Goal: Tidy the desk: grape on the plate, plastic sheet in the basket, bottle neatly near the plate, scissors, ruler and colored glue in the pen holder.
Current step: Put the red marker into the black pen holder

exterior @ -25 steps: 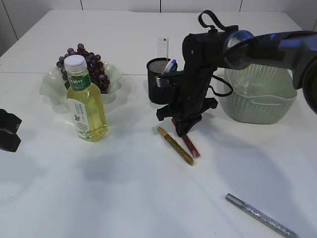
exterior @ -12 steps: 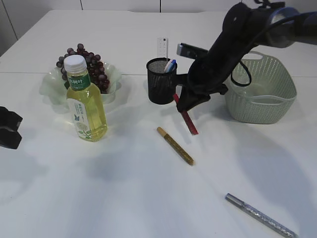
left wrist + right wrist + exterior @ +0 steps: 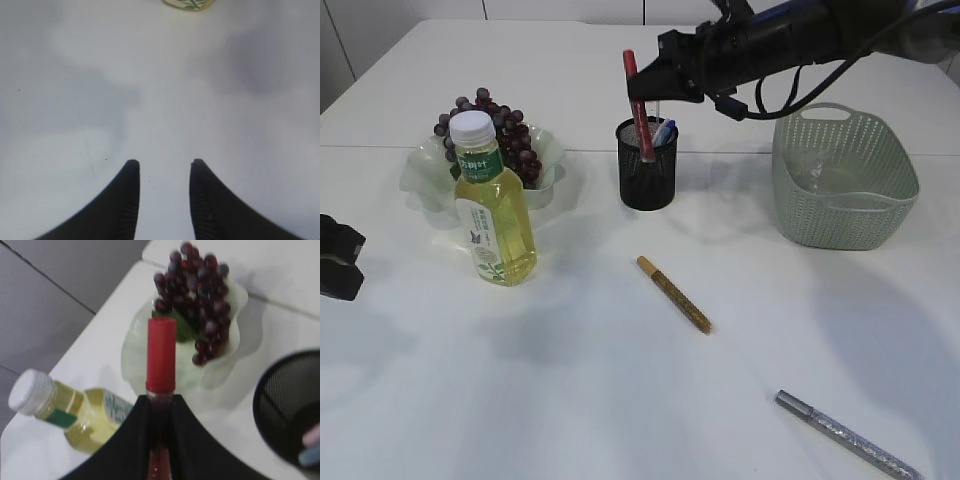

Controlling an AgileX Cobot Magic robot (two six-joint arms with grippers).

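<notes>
Lifted over pen holder [image 3: 647,165], right end effector [image 3: 160,405] clamping red glue pen [image 3: 161,357]

Right gripper [image 3: 642,82] jaws clamped, raised; left gripper [image 3: 161,167] jaws parted.

Room bright, even, diffuse light from above; no hard glare on white table [image 3: 570,400]. Shadows soft, wide-edged: pale grey patches on table, one under right arm [image 3: 790,40] near basket [image 3: 845,190]. Faint sheen on bottle [image 3: 495,215] liquid. Exterior view sharp enough, slight softness at far edge. Left wrist view washed out, low contrast, mottled grey shadows; fingertips [image 3: 127,200] dark, fairly crisp. Right wrist view soft overall: grapes [image 3: 197,295] blurred, red glue pen [image 3: 161,360] cap fairly sharp, fingers [image 3: 125,440] near-black, w/o detail.
</notes>
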